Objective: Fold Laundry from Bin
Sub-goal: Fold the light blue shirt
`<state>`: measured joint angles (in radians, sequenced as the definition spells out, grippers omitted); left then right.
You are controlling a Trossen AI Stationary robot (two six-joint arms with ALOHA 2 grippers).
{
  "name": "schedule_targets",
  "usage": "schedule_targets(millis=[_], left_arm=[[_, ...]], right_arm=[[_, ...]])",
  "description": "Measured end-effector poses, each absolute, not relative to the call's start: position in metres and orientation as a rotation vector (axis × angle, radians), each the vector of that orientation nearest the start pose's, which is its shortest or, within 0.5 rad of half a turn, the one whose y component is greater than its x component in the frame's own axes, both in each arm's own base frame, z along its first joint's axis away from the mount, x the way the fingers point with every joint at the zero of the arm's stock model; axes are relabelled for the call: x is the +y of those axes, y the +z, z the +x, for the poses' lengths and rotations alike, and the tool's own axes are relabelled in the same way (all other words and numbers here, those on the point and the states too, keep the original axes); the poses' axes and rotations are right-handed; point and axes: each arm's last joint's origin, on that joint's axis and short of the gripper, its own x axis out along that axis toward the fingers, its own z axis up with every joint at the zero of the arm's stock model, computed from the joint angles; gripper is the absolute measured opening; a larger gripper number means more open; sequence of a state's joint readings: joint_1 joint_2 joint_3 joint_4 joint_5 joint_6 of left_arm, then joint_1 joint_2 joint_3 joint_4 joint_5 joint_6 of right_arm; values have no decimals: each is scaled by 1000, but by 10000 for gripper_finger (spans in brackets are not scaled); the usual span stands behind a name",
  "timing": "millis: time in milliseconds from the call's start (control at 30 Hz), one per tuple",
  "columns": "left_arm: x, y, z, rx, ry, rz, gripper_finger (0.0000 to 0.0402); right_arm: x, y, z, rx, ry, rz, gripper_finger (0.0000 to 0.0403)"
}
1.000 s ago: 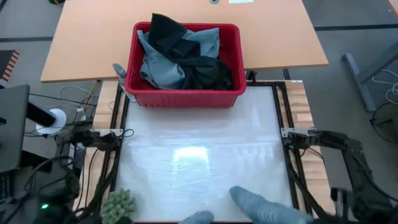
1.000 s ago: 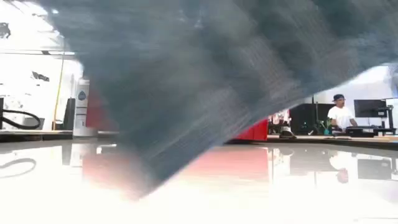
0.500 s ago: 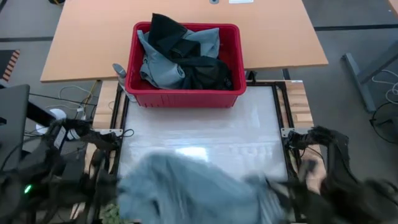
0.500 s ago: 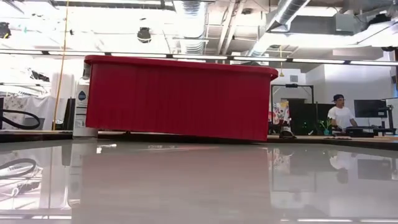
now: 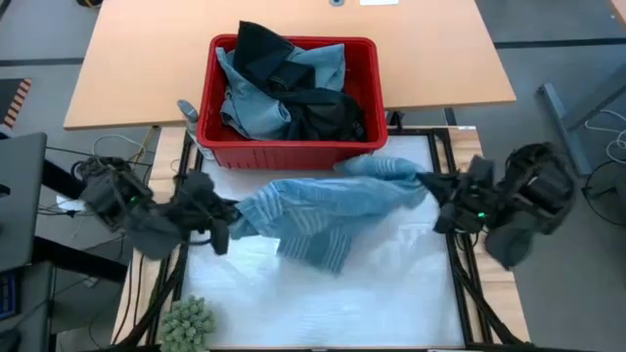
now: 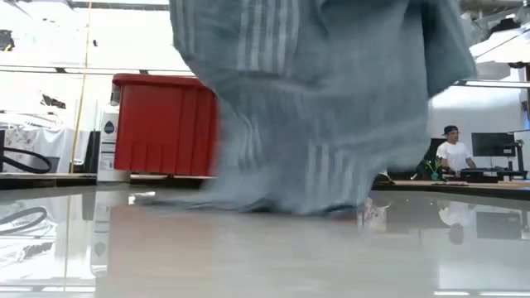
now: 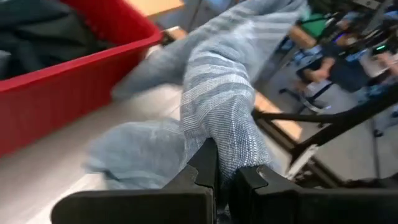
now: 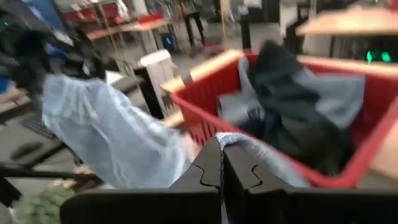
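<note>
A grey-blue striped garment (image 5: 318,210) is hanging stretched between the two grippers above the white table (image 5: 391,293), sagging in the middle so its lower edge is brushing the tabletop. The left gripper (image 5: 223,223) is pinching one end near the table's left edge, its fingers (image 7: 205,165) closed tight on a bunched fold of the cloth. The right gripper (image 5: 430,188) is clamping the other end near the right edge, fingers likewise closed on the fabric. Just behind the garment, the red bin (image 5: 289,152) is sitting at the table's far edge, holding a heap of light blue and black clothes (image 5: 289,88). A green knobbly object (image 5: 186,321) is resting at the table's near left corner.
</note>
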<state>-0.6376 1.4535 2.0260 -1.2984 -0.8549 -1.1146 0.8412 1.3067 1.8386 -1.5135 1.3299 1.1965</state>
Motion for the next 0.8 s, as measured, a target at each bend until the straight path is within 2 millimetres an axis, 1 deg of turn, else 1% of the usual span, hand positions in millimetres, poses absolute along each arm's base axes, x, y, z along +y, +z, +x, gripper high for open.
schedule_targets(millis=[133, 200, 267, 367, 467, 533, 600, 667, 733, 800], left_arm=[[-113, 458, 198, 417, 545, -623, 0], [-112, 444, 197, 456, 556, -635, 0], [-115, 433, 198, 485, 546, -685, 0], [-135, 421, 205, 539, 435, -800, 0], [-157, 424, 211, 530, 253, -917, 0], [-174, 426, 213, 506, 170, -963, 0], [-194, 428, 217, 485, 80, -1047, 0], [-216, 433, 217, 447, -44, -1118, 0], [-235, 443, 214, 373, -170, -1169, 0], [-246, 449, 209, 316, -230, -1212, 0]], right_arm=[[106, 440, 144, 268, -635, 314, 20], [105, 426, 149, 327, -654, 318, 20], [112, 414, 154, 376, -639, 335, 20], [133, 407, 164, 394, -570, 366, 20], [158, 411, 169, 370, -475, 410, 20], [175, 410, 169, 349, -423, 443, 20], [196, 407, 170, 348, -363, 503, 20], [218, 407, 168, 359, -278, 577, 20], [238, 416, 164, 337, -188, 640, 20], [250, 427, 158, 299, -138, 664, 20]])
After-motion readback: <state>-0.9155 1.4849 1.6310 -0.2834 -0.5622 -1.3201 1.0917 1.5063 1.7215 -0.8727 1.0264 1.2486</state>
